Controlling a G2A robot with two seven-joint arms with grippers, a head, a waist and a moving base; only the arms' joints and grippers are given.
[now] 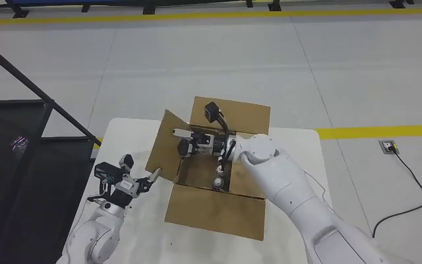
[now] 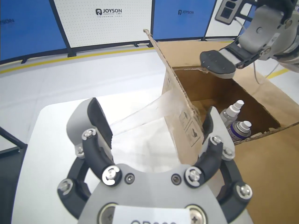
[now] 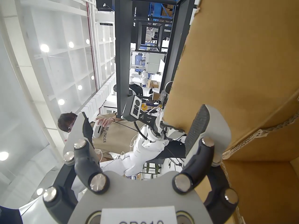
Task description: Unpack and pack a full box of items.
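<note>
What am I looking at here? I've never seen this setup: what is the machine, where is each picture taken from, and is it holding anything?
It is a robot with two arms, each ending in a two-fingered gripper. The top view looks down from a camera above the arms. The other two views come from cameras on the wrists, so each shows its own gripper up close. On the white table stands an open cardboard box with its flaps spread. Inside are a pump bottle and a spray can. The left gripper is open and straddles the edge of a side flap, from which a strip of clear tape trails. The right gripper is over the box, also open, close to the cardboard. Neither holds anything.
</note>
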